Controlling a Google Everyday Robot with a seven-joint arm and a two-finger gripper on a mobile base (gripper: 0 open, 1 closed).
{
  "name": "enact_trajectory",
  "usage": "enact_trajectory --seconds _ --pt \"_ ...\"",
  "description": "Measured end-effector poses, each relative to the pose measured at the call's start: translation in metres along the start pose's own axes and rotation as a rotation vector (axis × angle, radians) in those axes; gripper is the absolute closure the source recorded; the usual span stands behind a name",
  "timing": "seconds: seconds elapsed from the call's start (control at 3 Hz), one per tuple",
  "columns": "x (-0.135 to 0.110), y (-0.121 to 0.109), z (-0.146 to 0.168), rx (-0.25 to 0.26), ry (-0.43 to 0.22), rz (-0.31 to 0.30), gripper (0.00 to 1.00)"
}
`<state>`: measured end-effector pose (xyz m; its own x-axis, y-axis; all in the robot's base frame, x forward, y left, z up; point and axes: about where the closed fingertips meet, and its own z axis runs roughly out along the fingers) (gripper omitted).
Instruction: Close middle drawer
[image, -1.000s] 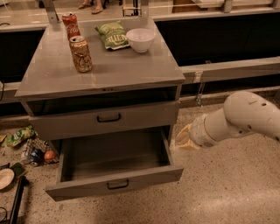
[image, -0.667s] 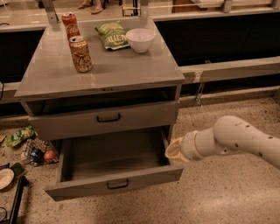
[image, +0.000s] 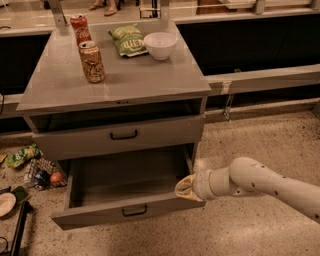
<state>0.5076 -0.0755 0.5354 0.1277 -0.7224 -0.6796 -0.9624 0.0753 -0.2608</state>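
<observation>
Grey bench, seen from above and in front; its left edge is in plain view and its foot is out of sight behind the open drawer.

The middle drawer is pulled far out toward the camera. Its plain grey box is bare inside and there is a small black bar handle at the centre of the front. Anything below it is hidden by the box.

White arm enters from the lower right, cut off by the frame edge.

Upper drawer, just above, sits nearly flush. A dark gap separates it from the bench top, and the contents cannot be seen.

The gripper is low at the right front corner of the middle drawer, touching or just beside the side wall. Only a tan, cone-like tip shows, and the gripper is shut.

On the bench top:
- a green snack bag
- a white bowl just beside it
- a brown can upright near the left
- a red can behind it

Floor litter lies left of the drawer, a green snack bag among the items.
</observation>
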Motion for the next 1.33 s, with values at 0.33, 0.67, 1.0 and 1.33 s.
enact_trajectory --seconds 0.33,0.67,1.0,1.33 --pt "0.0 0.0 0.0 0.0 0.0 0.0 1.0" --pt "0.012 0.009 0.012 0.007 0.004 0.008 1.0" --pt "0.03 0.022 0.036 0.007 0.005 -0.006 1.0" --pt "0.051 0.031 0.06 0.001 0.038 -0.06 1.0"
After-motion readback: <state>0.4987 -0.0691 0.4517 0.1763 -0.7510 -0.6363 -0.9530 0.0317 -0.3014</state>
